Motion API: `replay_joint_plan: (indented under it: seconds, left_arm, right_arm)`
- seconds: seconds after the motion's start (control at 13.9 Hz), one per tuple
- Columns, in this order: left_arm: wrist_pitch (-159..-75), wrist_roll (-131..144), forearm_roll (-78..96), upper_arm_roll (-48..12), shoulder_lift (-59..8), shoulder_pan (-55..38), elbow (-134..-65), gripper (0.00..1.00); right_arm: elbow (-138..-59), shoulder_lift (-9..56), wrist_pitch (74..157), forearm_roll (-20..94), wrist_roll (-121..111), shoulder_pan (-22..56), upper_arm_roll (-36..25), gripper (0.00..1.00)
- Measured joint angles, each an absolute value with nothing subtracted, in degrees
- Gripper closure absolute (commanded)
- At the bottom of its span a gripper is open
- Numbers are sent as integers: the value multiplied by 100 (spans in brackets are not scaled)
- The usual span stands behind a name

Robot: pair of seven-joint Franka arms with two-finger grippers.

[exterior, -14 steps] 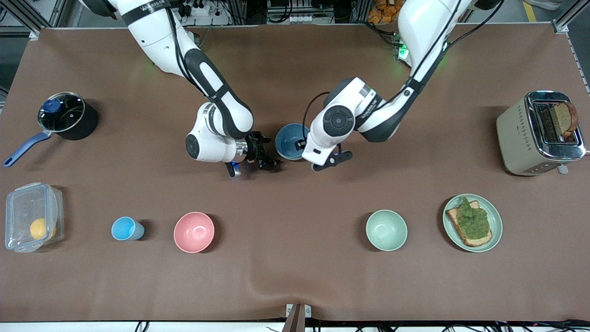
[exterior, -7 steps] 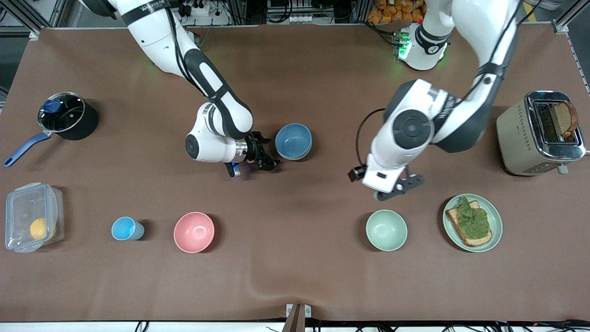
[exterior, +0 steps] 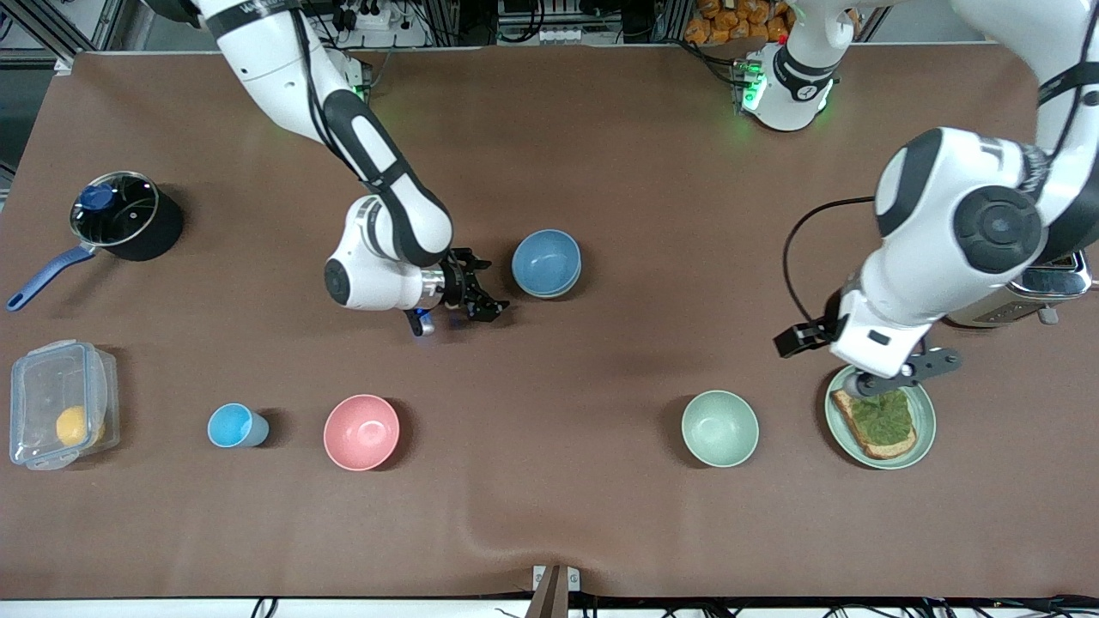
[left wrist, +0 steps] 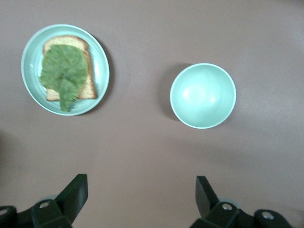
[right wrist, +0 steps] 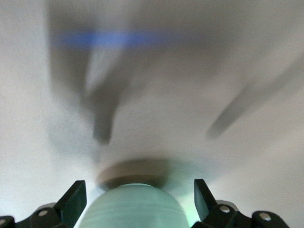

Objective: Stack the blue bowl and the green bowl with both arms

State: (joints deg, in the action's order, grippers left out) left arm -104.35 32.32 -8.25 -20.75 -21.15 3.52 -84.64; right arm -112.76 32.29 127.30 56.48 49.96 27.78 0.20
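High front camera overlooks the table (exterior: 549, 515); left wrist looks straight down; right wrist seemingly low, close.

The right gripper (right wrist: 137, 202) is seen with its two dark fingers (right wrist: 73, 199) spread wide. Between them, a rounded blue bowl side (right wrist: 135, 209) is framed, set on the table (right wrist: 199, 71). Blurred shadows and a blue streak are cast across the surface.
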Motion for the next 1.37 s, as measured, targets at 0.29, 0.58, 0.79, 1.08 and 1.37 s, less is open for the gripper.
replay_joint_plan:
  seconds: [0.29, 0.58, 0.79, 1.08, 1.37]
  left_arm:
    - [-9889, 2825, -824, -2103, -1799, 428, -8397, 0]
    - [-9609, 2456, -677, -1894, -1248, 465, -8450, 0]
    - [-9436, 1889, -385, -1117, -735, 71, -8760, 0]
    - [-9424, 1598, -318, -925, -270, -170, -9105, 0]
    - [-9265, 1263, -318, -797, -35, -389, -9159, 0]
  right_arm:
    - [-11276, 2929, 11860, 4976, 4983, 2459, -248, 0]
    - [-11242, 2612, 10935, 3803, 4869, 1936, -381, 0]
    - [-11100, 2423, 10229, 3067, 4419, 1418, -400, 0]
    - [-10676, 2348, 9372, 2112, 3688, 794, -415, 0]
    - [-10319, 2284, 9023, 1313, 2906, 517, -416, 0]
